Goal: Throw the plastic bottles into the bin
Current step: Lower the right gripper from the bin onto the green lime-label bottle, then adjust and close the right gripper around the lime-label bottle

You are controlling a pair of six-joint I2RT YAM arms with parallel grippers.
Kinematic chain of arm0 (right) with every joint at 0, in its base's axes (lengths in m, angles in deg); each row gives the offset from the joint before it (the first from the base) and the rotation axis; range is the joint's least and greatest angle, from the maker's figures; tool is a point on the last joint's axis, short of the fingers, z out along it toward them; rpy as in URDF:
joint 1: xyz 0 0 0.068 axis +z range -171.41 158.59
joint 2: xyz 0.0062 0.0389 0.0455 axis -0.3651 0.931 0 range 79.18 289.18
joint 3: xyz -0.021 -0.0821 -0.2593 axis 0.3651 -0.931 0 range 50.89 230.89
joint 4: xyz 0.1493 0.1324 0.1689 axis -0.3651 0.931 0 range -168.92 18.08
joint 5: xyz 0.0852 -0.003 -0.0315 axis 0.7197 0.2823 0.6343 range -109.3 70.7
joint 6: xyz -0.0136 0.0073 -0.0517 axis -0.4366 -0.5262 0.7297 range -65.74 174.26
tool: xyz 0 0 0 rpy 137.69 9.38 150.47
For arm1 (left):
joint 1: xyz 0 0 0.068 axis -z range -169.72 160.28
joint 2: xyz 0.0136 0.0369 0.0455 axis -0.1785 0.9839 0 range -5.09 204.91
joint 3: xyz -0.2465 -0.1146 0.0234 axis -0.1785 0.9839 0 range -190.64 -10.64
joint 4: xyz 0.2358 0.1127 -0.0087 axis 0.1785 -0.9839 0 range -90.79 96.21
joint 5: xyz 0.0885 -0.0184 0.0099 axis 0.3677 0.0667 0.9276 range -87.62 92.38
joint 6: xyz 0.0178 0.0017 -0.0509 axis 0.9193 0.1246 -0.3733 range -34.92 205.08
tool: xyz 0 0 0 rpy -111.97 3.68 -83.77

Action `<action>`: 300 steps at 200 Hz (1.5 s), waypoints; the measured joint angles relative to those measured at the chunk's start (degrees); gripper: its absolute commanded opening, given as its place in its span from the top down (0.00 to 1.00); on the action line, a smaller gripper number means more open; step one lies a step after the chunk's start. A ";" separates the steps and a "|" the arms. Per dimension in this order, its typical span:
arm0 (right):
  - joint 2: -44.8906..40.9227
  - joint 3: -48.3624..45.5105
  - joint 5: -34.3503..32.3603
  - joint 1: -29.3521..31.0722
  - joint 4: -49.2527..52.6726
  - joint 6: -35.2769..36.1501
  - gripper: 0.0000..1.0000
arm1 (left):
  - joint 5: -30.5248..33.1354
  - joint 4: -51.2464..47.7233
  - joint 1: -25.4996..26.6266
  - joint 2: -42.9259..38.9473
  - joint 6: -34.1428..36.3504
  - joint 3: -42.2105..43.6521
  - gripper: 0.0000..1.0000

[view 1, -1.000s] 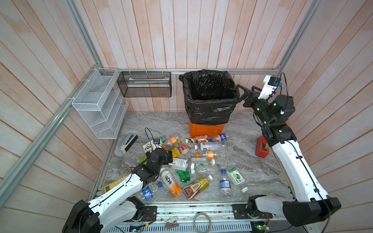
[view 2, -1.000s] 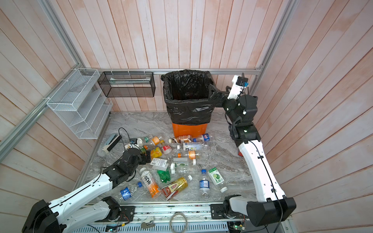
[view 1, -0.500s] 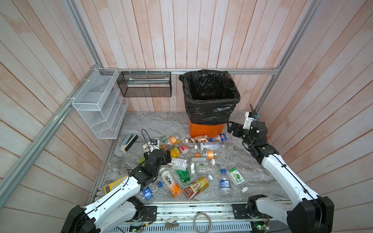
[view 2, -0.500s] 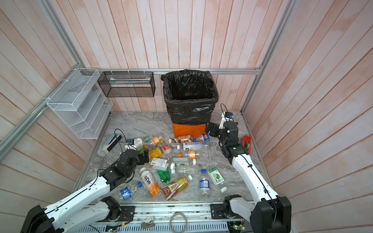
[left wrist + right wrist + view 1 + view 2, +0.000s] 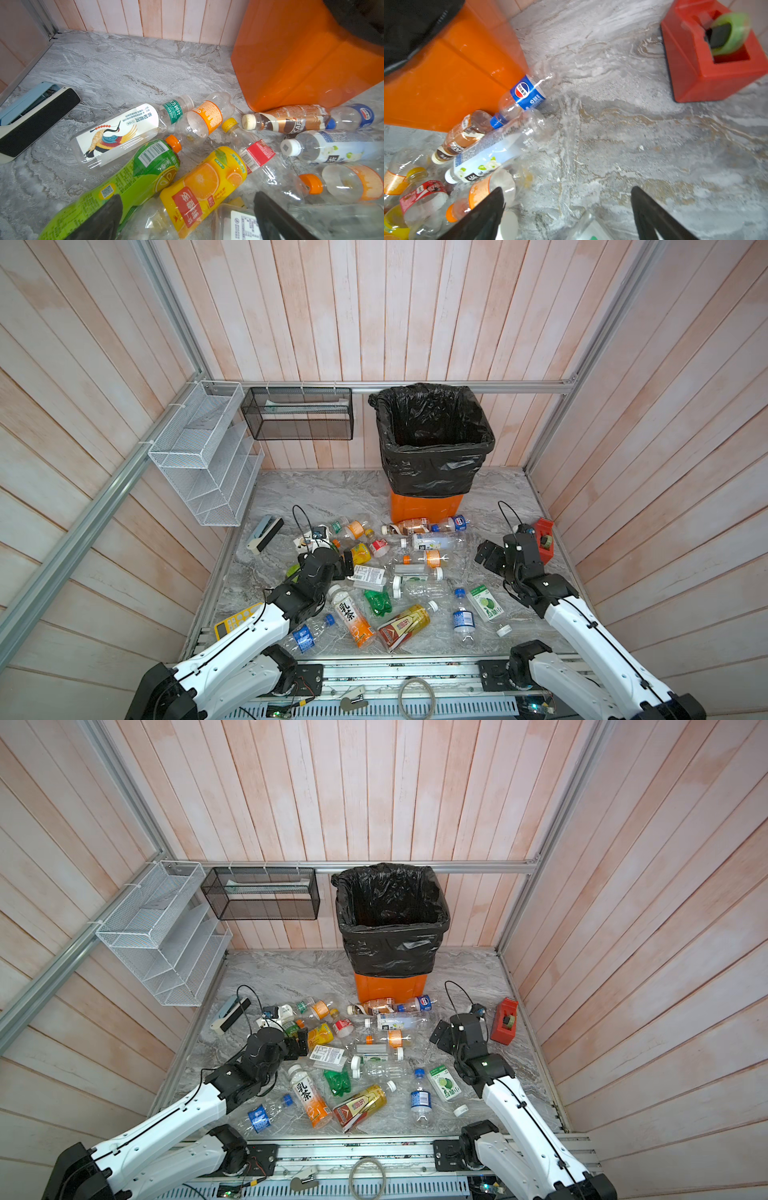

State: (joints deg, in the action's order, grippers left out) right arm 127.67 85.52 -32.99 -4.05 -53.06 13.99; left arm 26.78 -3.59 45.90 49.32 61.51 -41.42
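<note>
Several plastic bottles [image 5: 399, 572] lie scattered on the marble floor in front of the bin [image 5: 432, 439], an orange tub lined with a black bag. In both top views my left gripper [image 5: 345, 562] hovers low at the pile's left side. It is open, and in the left wrist view a yellow orange-juice bottle [image 5: 203, 187] lies between its fingers [image 5: 104, 218], with a green bottle [image 5: 128, 182] beside it. My right gripper [image 5: 439, 1032] is open and low at the pile's right edge. Bare floor shows between its fingers [image 5: 650, 212], and a blue-labelled bottle [image 5: 525, 93] lies ahead by the bin.
A red tape dispenser [image 5: 544, 539] stands close to the right of my right arm. A yellow calculator [image 5: 235, 620] lies under the left arm, and a blue-and-black device [image 5: 266, 533] at the left. A white wire rack [image 5: 203, 456] and a black mesh basket [image 5: 297, 414] hang on the walls.
My right arm has swung down from the bin's rim to just above the floor beside the bottles. My left gripper has edged only slightly left over the pile.
</note>
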 measured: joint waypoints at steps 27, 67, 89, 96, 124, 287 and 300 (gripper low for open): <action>-3.21 -2.38 -1.03 3.08 4.66 -5.42 0.11 | -0.42 0.39 0.00 0.00 0.09 0.09 0.00; -3.91 -3.26 -4.11 10.99 11.89 -12.81 0.09 | -1.53 1.27 0.00 0.68 0.48 0.35 0.01; -3.58 -3.50 -6.25 14.88 15.80 -16.98 0.06 | -2.21 2.16 0.00 1.31 0.81 0.72 0.00; -3.80 -3.91 -6.75 16.04 16.70 -18.45 0.05 | -2.54 2.25 0.00 1.40 0.96 0.87 0.00; -5.90 -6.75 -7.32 18.56 19.67 -23.56 0.01 | -3.61 2.86 0.00 1.95 1.51 1.01 0.00; -12.22 -7.13 -3.43 20.00 29.66 -42.07 0.00 | -6.01 5.11 0.00 3.15 1.46 2.54 0.00; -12.02 -7.63 -2.32 20.00 29.49 -42.12 0.01 | -6.14 5.16 0.00 3.10 1.46 2.54 0.00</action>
State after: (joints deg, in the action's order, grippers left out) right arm 115.65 77.89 -35.31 15.95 -23.57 -28.13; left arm 20.64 1.57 45.90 52.42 62.97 -38.89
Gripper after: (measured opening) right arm 0.997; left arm 0.996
